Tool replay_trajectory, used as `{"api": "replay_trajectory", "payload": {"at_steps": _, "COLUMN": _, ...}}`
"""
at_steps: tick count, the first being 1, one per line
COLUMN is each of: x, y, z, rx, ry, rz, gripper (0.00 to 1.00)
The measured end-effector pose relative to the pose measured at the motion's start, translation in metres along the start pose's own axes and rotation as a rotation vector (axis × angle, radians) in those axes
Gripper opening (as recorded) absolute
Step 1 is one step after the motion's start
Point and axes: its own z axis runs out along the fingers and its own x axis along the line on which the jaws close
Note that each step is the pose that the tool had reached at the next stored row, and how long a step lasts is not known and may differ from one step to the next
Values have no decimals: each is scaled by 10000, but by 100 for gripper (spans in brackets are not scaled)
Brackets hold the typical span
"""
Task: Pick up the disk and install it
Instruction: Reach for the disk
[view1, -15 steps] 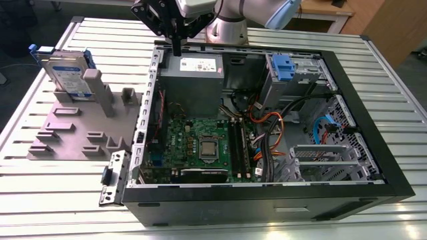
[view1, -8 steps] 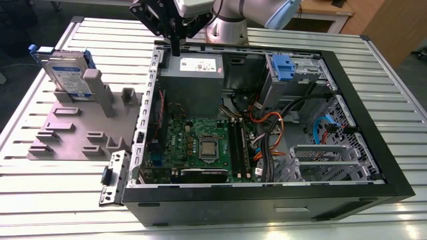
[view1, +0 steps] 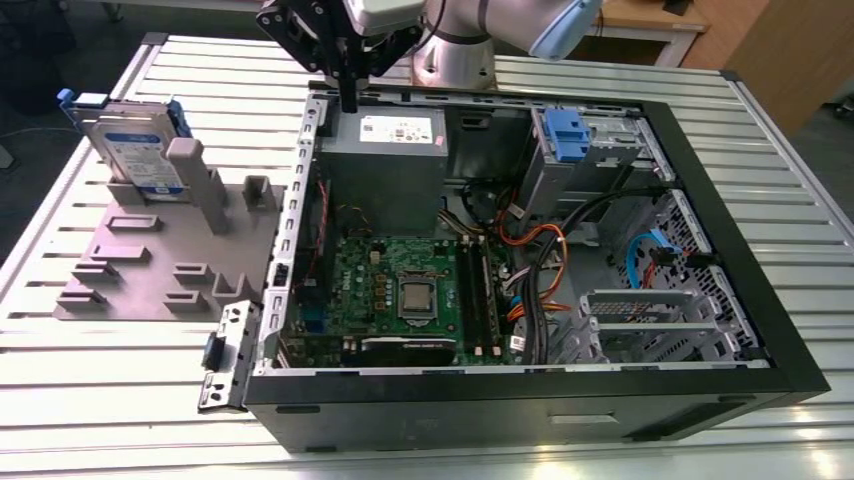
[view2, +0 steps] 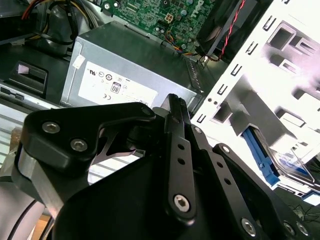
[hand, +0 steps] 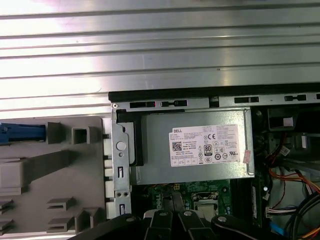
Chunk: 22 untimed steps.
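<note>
Holds nothing at the gripper: closed into one narrow black blade with no gap between the fingers, and hanging just over the wall of the open computer case nearest the arm's base, above the grey power supply. Confirms the same closed gripper in the second wrist view. Leaves the disk well apart, standing on edge in the grey fixture near the far corner of the slatted table on the exterior view's left, with blue rails at its top. Risks, as a judgement, catching the case's metal rim or the power supply with the closed tips if lowered or swept sideways at this height. Risks also reaching the disk with no opening to take it, and so nudging it crooked in its slot or tipping it against the fixture's posts. Could foul the orange and black cables near the drive bay (looped loosely right beside it). Hard to make out: most of the disk in the second wrist view, hidden behind bright perforated metal. Cut down to a strip of blue rail at the picture's edge in the first wrist view, the disk. Cannot tell how deep it sits in the fixture, nor whether the bay is free behind its blue latch.
</note>
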Motion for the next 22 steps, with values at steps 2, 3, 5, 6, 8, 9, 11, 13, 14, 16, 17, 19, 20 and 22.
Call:
{"api": "replay_trajectory", "payload": {"at_steps": 2, "x": 2, "y": 0, "z": 1, "rx": 1, "ry": 0, "rz": 1, "gripper": 11}}
{"api": "replay_trajectory", "payload": {"at_steps": 3, "x": 2, "y": 0, "z": 1, "rx": 0, "ry": 0, "rz": 0, "gripper": 11}}
{"api": "replay_trajectory", "payload": {"at_steps": 5, "x": 9, "y": -1, "z": 3, "rx": -2, "ry": -2, "rz": 2, "gripper": 11}}
{"api": "replay_trajectory", "payload": {"at_steps": 6, "x": 17, "y": -1, "z": 4, "rx": -2, "ry": -2, "rz": 1, "gripper": 11}}
{"api": "replay_trajectory", "payload": {"at_steps": 8, "x": 38, "y": -3, "z": 4, "rx": 0, "ry": 0, "rz": 0, "gripper": 11}}
{"api": "replay_trajectory", "payload": {"at_steps": 9, "x": 47, "y": -3, "z": 5, "rx": -1, "ry": -1, "rz": 0, "gripper": 11}}
{"api": "replay_trajectory", "payload": {"at_steps": 11, "x": 58, "y": -4, "z": 6, "rx": 0, "ry": -1, "rz": 0, "gripper": 11}}
{"api": "replay_trajectory", "payload": {"at_steps": 13, "x": 61, "y": -4, "z": 6, "rx": 0, "ry": 0, "rz": -1, "gripper": 11}}
{"api": "replay_trajectory", "payload": {"at_steps": 14, "x": 63, "y": -5, "z": 7, "rx": 0, "ry": 0, "rz": 0, "gripper": 11}}
{"api": "replay_trajectory", "payload": {"at_steps": 16, "x": 67, "y": -5, "z": 8, "rx": 0, "ry": 0, "rz": 1, "gripper": 11}}
{"api": "replay_trajectory", "payload": {"at_steps": 17, "x": 68, "y": -5, "z": 8, "rx": 0, "ry": 0, "rz": 1, "gripper": 11}}
{"api": "replay_trajectory", "payload": {"at_steps": 19, "x": 70, "y": -5, "z": 9, "rx": 1, "ry": 2, "rz": -1, "gripper": 11}}
{"api": "replay_trajectory", "payload": {"at_steps": 20, "x": 72, "y": -6, "z": 10, "rx": 1, "ry": 1, "rz": 0, "gripper": 11}}
{"api": "replay_trajectory", "payload": {"at_steps": 22, "x": 76, "y": -6, "z": 12, "rx": 1, "ry": 1, "rz": 0, "gripper": 11}}
